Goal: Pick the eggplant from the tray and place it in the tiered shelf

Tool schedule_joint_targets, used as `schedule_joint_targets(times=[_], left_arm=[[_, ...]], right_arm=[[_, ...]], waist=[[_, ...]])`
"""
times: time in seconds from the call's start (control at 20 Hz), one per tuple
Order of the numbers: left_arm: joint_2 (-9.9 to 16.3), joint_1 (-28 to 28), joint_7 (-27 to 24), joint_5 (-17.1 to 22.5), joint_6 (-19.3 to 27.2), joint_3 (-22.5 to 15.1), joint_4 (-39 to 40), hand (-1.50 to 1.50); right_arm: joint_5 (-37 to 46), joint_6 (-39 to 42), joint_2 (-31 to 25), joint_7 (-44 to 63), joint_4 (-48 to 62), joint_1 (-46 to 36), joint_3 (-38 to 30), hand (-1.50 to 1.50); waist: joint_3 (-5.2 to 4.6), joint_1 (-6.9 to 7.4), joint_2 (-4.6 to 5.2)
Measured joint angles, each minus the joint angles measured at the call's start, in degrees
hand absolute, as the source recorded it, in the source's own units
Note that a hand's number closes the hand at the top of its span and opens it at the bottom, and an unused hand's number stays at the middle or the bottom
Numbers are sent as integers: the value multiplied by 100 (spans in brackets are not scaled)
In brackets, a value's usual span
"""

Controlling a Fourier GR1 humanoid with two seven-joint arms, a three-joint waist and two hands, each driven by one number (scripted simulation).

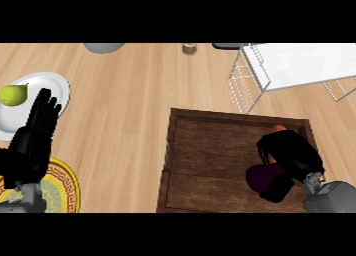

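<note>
Over tray, right hand curled round eggplant (purple).

The tabletop is being viewed steeply from above, from head height, with both forearms entering from the lower edge; one view is being given.

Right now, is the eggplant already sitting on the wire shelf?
No, the eggplant is down in the wooden tray, under the right hand, away from the tiered shelf.

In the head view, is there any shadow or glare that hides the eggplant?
Head view: no glare; the light is even. The eggplant shows dark purple on the dark brown tray, partly hidden by the black right hand, not by shadow.
</note>
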Motion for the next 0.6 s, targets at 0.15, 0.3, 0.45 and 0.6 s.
schedule_joint_targets(times=[0.15,0.3,0.45,0.6], left_arm=[[-30,23,-91,-19,-31,-10,75,0],[-36,-64,-53,-43,-46,2,86,0],[-76,-87,-52,-64,-41,3,127,0],[-104,-16,-105,-53,-45,21,127,0]], right_arm=[[-352,-251,-77,-127,-187,425,-511,150],[-759,-157,-34,-112,-529,647,-895,150],[-1141,-106,59,39,-1168,870,-1250,150],[-1762,-50,279,345,-1790,847,-1773,150]], waist=[[11,4,18],[34,32,45],[45,22,54],[48,0,46]])
